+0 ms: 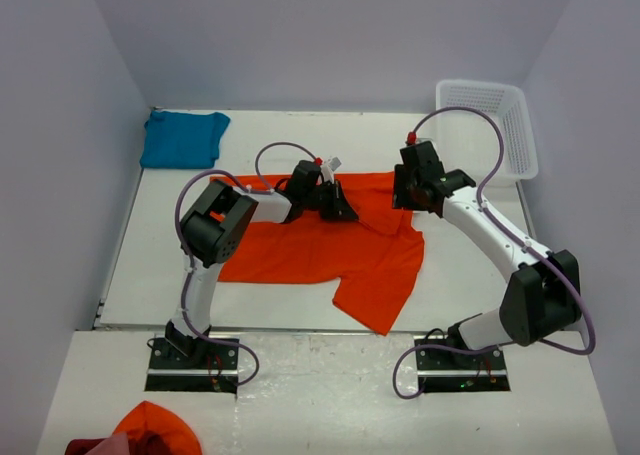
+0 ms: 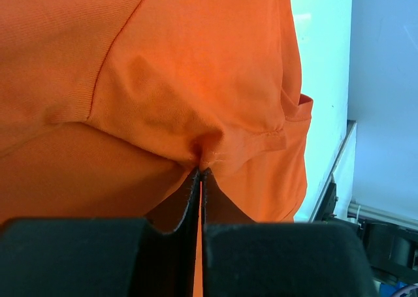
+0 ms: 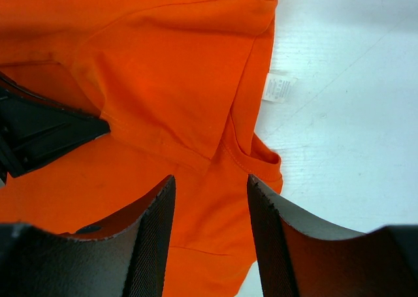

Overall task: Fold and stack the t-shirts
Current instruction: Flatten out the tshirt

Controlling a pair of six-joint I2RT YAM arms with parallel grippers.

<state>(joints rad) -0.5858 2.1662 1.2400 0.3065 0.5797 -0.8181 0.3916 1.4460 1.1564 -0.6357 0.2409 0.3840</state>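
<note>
The orange t-shirt [image 1: 300, 250] lies spread, partly rumpled, across the middle of the table. My left gripper [image 1: 337, 206] is over its middle, right of centre, shut on a pinch of the orange fabric [image 2: 196, 68], which puckers at the closed fingertips [image 2: 200, 171]. My right gripper [image 1: 408, 197] hovers open over the shirt's right far part, near the collar [image 3: 261, 155] and the white label [image 3: 279, 87]; nothing sits between its fingers [image 3: 210, 179]. The teal-blue t-shirt [image 1: 183, 138] lies folded at the far left corner, away from both grippers.
A white plastic basket [image 1: 495, 125] stands at the far right against the wall. Orange and red cloth [image 1: 150, 430] is bunched on the near ledge at the left. White walls close in on both sides and the back.
</note>
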